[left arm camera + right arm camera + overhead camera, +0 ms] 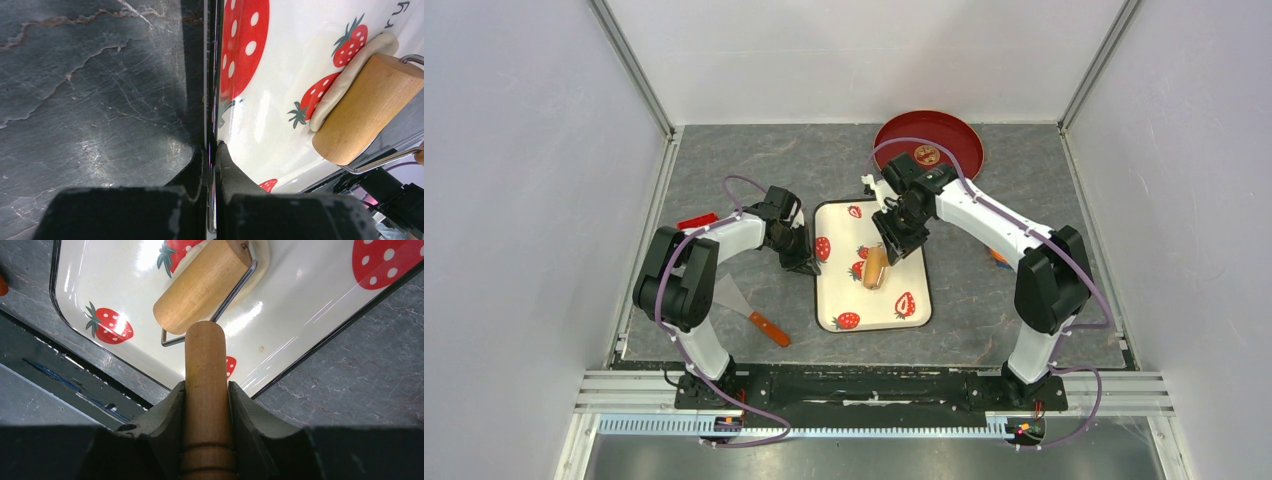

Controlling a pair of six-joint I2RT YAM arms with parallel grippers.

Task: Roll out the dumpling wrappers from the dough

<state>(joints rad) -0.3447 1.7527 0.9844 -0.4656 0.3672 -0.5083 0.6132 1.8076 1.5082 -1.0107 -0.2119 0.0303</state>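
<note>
our left fingers (235, 170) pinch the tray (280, 100) by its rim (so it won't slide) while our right fingers (165, 410) grasp the roller (200, 287) over the dough (345, 80).

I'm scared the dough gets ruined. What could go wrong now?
The dough pokes out beside the roller, so it may flatten lopsided. The left tool pinches just the rim of the tray; a hard push might slip it free.
</note>
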